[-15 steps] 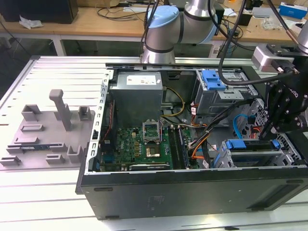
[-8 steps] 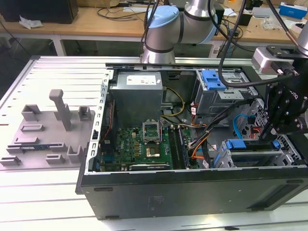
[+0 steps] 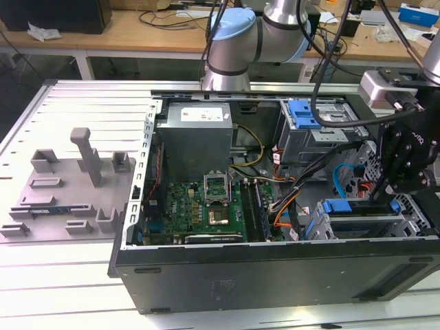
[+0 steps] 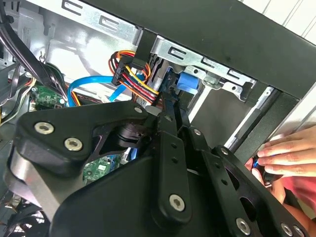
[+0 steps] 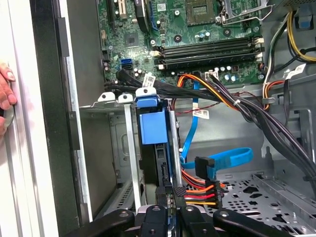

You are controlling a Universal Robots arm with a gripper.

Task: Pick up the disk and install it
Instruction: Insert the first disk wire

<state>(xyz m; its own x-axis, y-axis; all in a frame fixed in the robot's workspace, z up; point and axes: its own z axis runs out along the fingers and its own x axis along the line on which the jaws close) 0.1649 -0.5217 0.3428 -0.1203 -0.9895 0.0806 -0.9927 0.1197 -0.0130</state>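
Observation:
The disk (image 3: 357, 221) lies in the metal drive cage (image 3: 313, 227) at the front corner of the open computer case, on the exterior view's right. Its blue frame (image 5: 153, 126) shows edge-on between the cage rails in the first wrist view, and its blue end (image 4: 186, 81) shows in the second wrist view. My gripper (image 3: 393, 203) reaches down into that cage. Its slim black fingers stand close together on the disk's near edge in both wrist views (image 5: 171, 190) (image 4: 173, 106).
Blue data cable (image 5: 222, 160) and a coloured power cable bundle (image 5: 200, 193) run right beside the cage. The motherboard (image 3: 206, 206), grey power supply (image 3: 196, 137) and another blue-fronted bay (image 3: 306, 113) fill the case. A person's hands are beyond the case's outer edge.

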